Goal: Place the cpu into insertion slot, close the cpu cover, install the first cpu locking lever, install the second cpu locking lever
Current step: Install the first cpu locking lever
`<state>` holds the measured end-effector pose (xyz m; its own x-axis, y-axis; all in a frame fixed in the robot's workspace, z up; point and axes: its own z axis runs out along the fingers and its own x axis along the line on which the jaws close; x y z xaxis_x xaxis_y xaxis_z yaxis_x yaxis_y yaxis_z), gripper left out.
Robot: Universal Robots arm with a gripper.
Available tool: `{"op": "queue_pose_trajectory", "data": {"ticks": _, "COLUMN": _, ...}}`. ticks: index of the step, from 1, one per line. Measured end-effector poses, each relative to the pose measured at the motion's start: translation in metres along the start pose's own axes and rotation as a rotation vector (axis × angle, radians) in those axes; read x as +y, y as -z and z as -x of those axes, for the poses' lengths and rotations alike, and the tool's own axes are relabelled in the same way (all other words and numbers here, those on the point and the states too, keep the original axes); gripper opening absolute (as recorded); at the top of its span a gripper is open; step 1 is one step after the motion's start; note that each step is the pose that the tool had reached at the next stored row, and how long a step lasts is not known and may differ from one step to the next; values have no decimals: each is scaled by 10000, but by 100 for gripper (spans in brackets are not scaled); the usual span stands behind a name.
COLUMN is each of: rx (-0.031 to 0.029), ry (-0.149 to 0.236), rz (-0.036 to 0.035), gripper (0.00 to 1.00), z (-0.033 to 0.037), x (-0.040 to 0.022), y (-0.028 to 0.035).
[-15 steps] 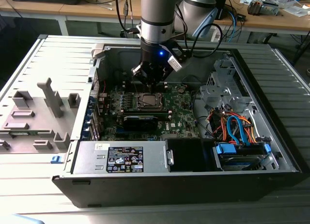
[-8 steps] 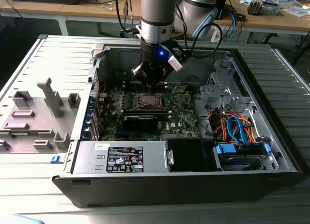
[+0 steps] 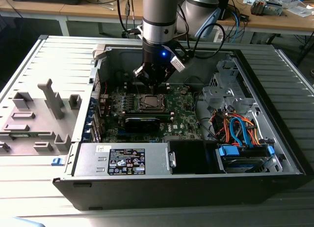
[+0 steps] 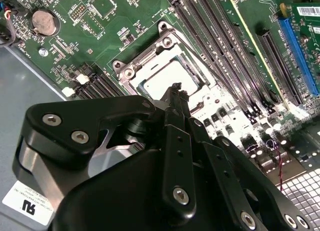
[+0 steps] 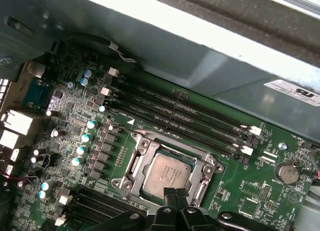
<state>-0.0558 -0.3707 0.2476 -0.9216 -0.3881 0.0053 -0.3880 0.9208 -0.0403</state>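
Observation:
The cpu point(image 5: 167, 175) lies flat in the insertion slot point(image 5: 131, 166) on the green board, its silver-grey top facing up. It also shows in the second wrist view, cpu point(image 4: 162, 76), and as a small square in the exterior view, cpu point(image 3: 149, 102). The cpu cover point(image 5: 150, 141) is a silver frame lying down around the chip, with the chip seen through its window. My gripper point(image 5: 175, 194) hangs just above the socket's edge with its black fingertips point(image 4: 175, 89) pressed together and nothing between them. In the exterior view my gripper point(image 3: 153, 83) is right over the socket.
Several long black memory slots point(image 5: 185, 111) run beside the socket. A coin battery point(image 5: 286, 172) sits on the board. A long black block point(image 3: 142, 122) lies near the socket, a power supply point(image 3: 122, 159) at the front, and a drive cage with coloured cables point(image 3: 240, 131) at the exterior view's right.

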Motion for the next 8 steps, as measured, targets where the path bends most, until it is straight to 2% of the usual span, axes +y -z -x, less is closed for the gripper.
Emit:
{"op": "queue_pose_trajectory", "data": {"ticks": 5, "rx": -5, "ry": 58, "rz": 8, "gripper": 11, "z": -1, "x": 0, "y": 1}}
{"op": "queue_pose_trajectory", "data": {"ticks": 8, "rx": 6, "ry": -332, "rz": 21, "gripper": 11, "z": -3, "x": 1, "y": -1}}
